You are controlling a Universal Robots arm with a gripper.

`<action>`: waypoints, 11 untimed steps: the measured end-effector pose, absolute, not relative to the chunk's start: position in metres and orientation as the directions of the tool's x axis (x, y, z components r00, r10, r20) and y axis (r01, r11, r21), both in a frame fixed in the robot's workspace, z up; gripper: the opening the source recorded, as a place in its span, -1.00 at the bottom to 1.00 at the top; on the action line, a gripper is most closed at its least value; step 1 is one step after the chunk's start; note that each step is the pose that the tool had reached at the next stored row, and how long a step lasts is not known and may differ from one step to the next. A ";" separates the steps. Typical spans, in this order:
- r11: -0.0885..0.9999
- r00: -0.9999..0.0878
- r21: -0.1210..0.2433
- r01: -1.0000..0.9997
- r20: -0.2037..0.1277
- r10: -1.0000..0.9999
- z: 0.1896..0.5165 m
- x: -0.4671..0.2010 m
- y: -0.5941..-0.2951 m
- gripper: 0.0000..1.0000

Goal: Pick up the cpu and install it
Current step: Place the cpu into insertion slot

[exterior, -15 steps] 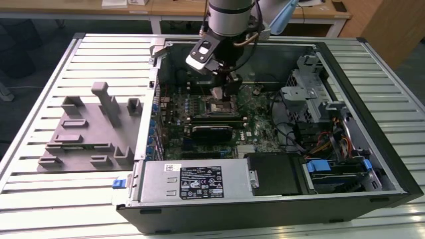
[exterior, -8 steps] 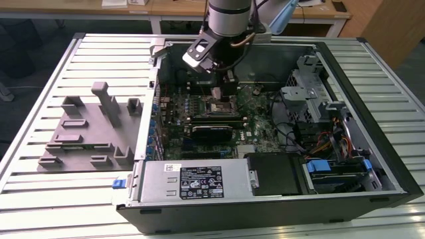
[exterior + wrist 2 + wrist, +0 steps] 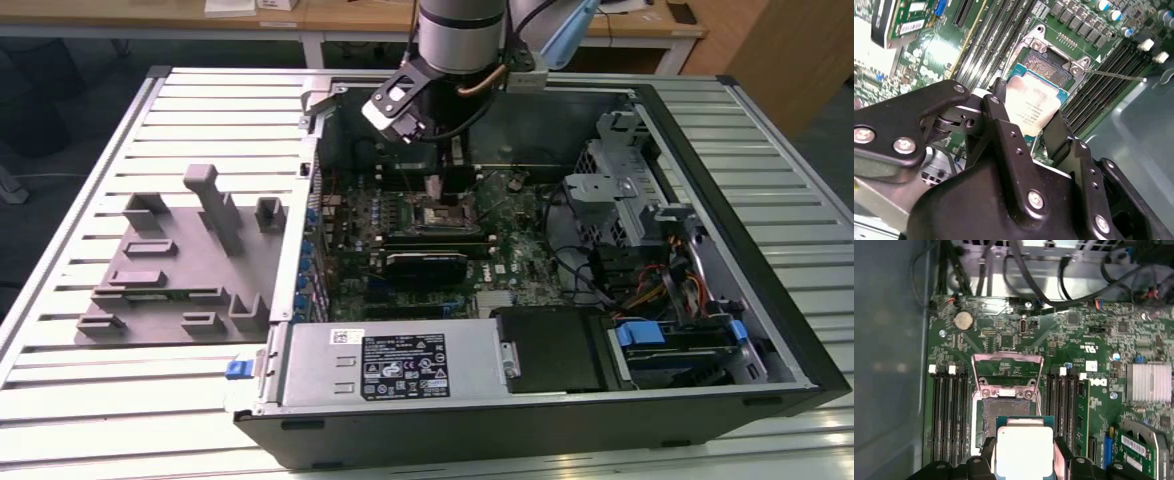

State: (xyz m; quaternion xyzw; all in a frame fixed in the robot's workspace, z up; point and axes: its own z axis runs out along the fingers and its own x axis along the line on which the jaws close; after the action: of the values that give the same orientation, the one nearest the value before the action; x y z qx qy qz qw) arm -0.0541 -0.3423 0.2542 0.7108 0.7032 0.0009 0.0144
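The cpu (image 3: 1031,107) is a small square chip with a silvery top and a thin green rim, and my gripper (image 3: 1029,120) is shut on its two opposite edges. It hangs just above the motherboard's open socket (image 3: 1004,415), overlapping one side of it without sitting in it. The socket's metal load plate (image 3: 1006,372) is flipped up and its lever (image 3: 1114,76) sticks out sideways. In the first wrist view the cpu (image 3: 1024,447) sits between the black fingers (image 3: 1061,455). In the exterior view my gripper (image 3: 433,188) reaches down into the open computer case over the socket (image 3: 445,215).
Memory slots (image 3: 946,410) flank the socket on both sides. A grey fixture plate (image 3: 174,260) lies on the exterior view's left of the case. The power supply (image 3: 387,365), a drive cage (image 3: 627,195) and cables (image 3: 661,285) crowd the case's near and right sides.
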 end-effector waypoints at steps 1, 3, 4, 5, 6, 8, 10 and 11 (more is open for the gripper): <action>-0.019 0.020 0.022 1.000 -0.019 1.000 0.254 -0.054 -0.342 0.08; -0.020 0.021 0.022 1.000 -0.019 1.000 0.254 -0.054 -0.342 0.08; -0.020 0.021 0.022 1.000 -0.018 1.000 0.254 -0.054 -0.342 0.08; -0.021 0.021 0.022 1.000 -0.016 1.000 0.253 -0.054 -0.342 0.08; -0.021 0.021 0.022 1.000 -0.015 1.000 0.253 -0.054 -0.342 0.08; -0.021 0.021 0.022 1.000 -0.014 1.000 0.251 -0.054 -0.342 0.08; -0.020 0.021 0.023 1.000 -0.014 1.000 0.249 -0.054 -0.342 0.08; -0.020 0.021 0.023 1.000 -0.014 1.000 0.247 -0.054 -0.342 0.08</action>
State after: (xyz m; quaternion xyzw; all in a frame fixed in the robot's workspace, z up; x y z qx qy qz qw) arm -0.0542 -0.3424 0.2471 0.7143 0.6997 0.0030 0.0129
